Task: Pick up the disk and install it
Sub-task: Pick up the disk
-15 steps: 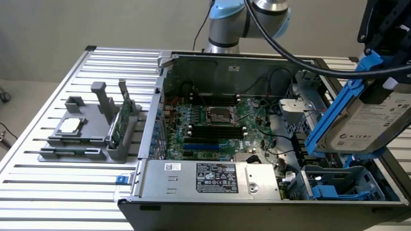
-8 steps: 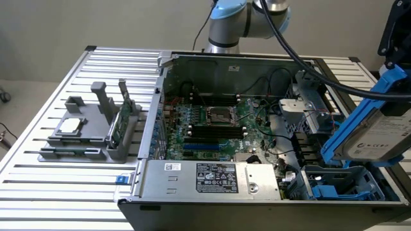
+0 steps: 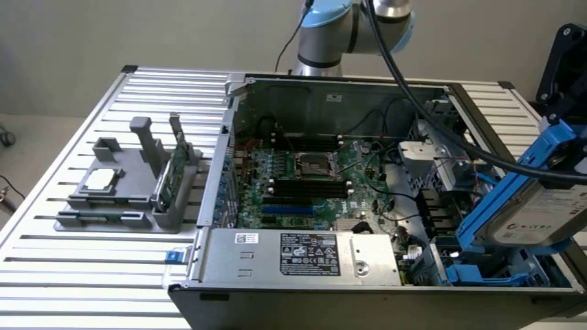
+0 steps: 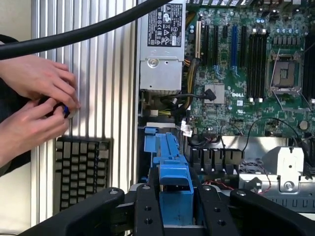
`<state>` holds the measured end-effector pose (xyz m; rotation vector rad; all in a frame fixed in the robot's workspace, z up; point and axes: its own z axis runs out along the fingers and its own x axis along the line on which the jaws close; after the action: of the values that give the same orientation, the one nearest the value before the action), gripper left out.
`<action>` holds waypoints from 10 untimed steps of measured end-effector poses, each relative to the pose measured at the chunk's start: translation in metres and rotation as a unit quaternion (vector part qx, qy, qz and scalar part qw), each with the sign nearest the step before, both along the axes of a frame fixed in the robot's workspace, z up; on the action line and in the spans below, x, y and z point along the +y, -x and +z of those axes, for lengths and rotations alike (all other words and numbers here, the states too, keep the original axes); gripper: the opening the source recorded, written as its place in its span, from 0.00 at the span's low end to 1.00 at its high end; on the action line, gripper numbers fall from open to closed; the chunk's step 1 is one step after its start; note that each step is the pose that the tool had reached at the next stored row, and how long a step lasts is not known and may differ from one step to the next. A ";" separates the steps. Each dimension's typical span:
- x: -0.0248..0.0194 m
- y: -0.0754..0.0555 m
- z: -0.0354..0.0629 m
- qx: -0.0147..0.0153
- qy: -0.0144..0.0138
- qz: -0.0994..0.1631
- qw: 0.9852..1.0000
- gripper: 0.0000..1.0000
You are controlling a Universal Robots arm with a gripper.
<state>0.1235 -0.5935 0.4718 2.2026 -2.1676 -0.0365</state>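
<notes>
The disk [image 3: 541, 213], a silver-grey drive with a white label in a bright blue carrier, hangs tilted over the exterior view's right end of the open computer case [image 3: 213, 172]. My gripper [image 3: 561, 137] is shut on the carrier's upper end. In the wrist view the blue carrier [image 4: 172, 167] runs out from between my black fingers [image 4: 147, 211], with my gripper [image 4: 176, 216] shut on it. Beneath it lies a blue drive bay [image 3: 477, 271] in the case's near corner.
A grey fixture [image 3: 119, 220] on the slatted table holds a silver chip [image 3: 99, 180] and a green card [image 3: 174, 172]. The power supply [image 3: 303, 256] and motherboard [image 3: 312, 179] fill the case. A person's hands [image 4: 34, 98] work beside a keyboard [image 4: 81, 169]. A black cable [image 3: 431, 117] crosses above.
</notes>
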 end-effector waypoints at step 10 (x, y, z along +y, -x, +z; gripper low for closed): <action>-0.0002 0.004 -0.0150 -0.002 -0.012 -0.001 1.000 0.33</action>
<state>0.1194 -0.5938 0.4568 2.2146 -2.1819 -0.0587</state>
